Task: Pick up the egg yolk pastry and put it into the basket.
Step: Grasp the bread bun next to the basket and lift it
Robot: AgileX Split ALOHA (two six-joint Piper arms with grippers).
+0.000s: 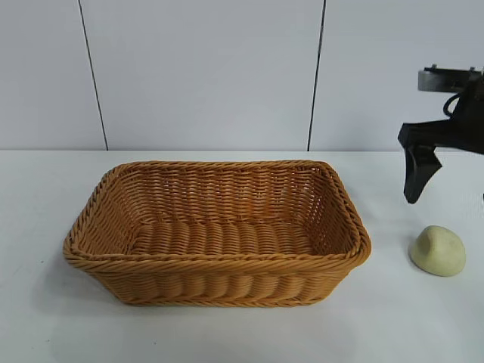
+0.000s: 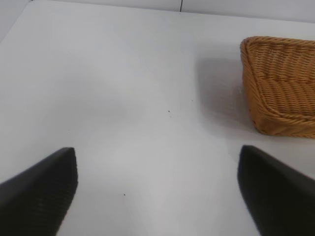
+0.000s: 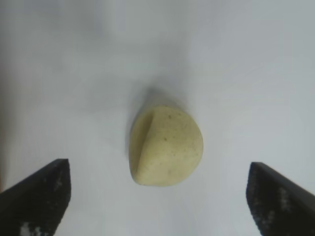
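The egg yolk pastry is a pale yellow dome that lies on the white table, to the right of the basket. The orange-brown wicker basket stands in the middle of the table and holds nothing. My right gripper hangs open above and just behind the pastry, which lies between and a little ahead of the fingertips, untouched. One black finger of it shows at the exterior view's right edge. My left gripper is open over bare table, with a corner of the basket farther off.
The white table runs to a pale panelled wall behind. Bare table surface lies on both sides of the basket and in front of it. The left arm is outside the exterior view.
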